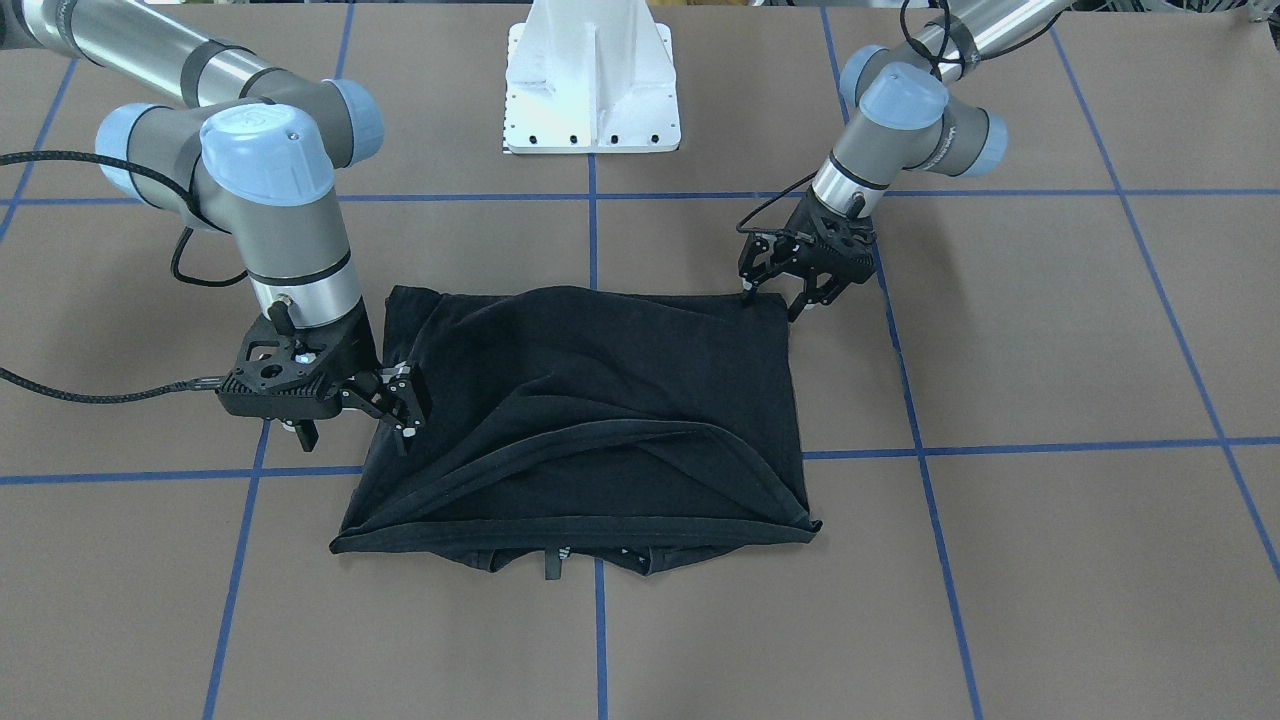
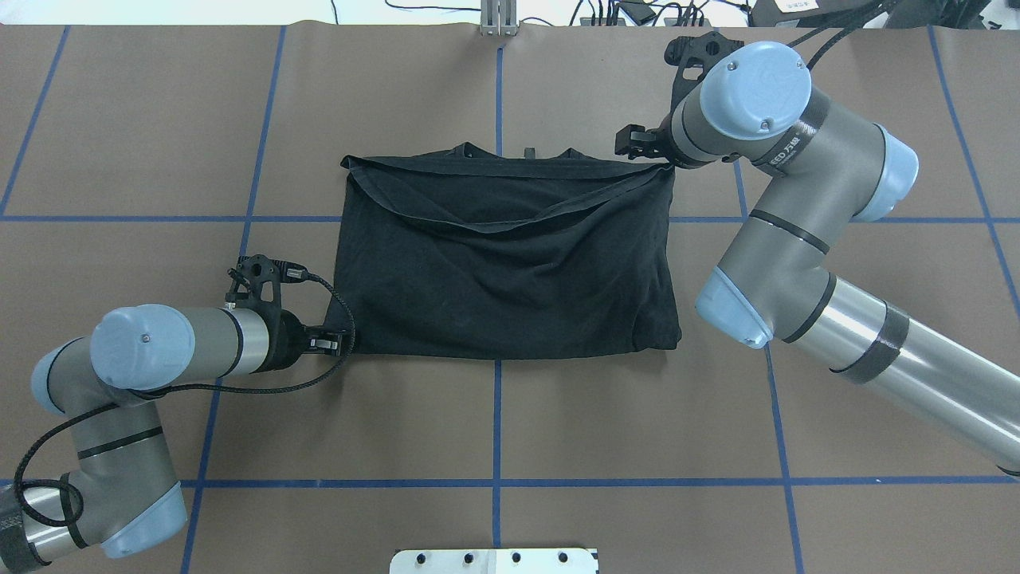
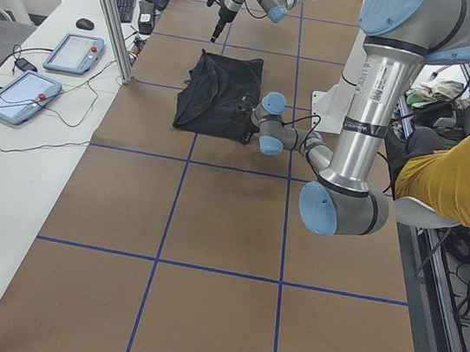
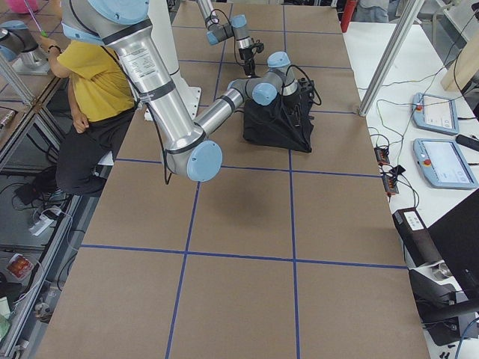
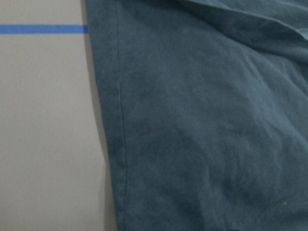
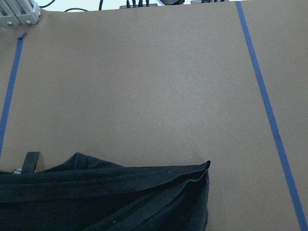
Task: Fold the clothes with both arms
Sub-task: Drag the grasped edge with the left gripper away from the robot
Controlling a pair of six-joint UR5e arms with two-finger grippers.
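Observation:
The black T-shirt (image 1: 600, 400) (image 2: 510, 263) lies on the brown table, folded over so that its hem edge drapes across the top layer. The collar end is on the far side from the robot. My left gripper (image 1: 774, 302) (image 2: 344, 343) is open at the shirt's near-left corner, with one fingertip at the cloth's edge and the other just off it. The left wrist view shows only cloth (image 5: 202, 125) and table. My right gripper (image 1: 407, 402) (image 2: 629, 142) is open by the far-right corner and holds nothing. That corner (image 6: 192, 178) shows low in the right wrist view.
The white mounting base (image 1: 590, 90) stands at the robot's side of the table. Blue tape lines (image 2: 497, 422) divide the brown surface into squares. A seated person in yellow (image 3: 463, 173) is beside the robot. Control tablets (image 4: 438, 112) lie on a side table.

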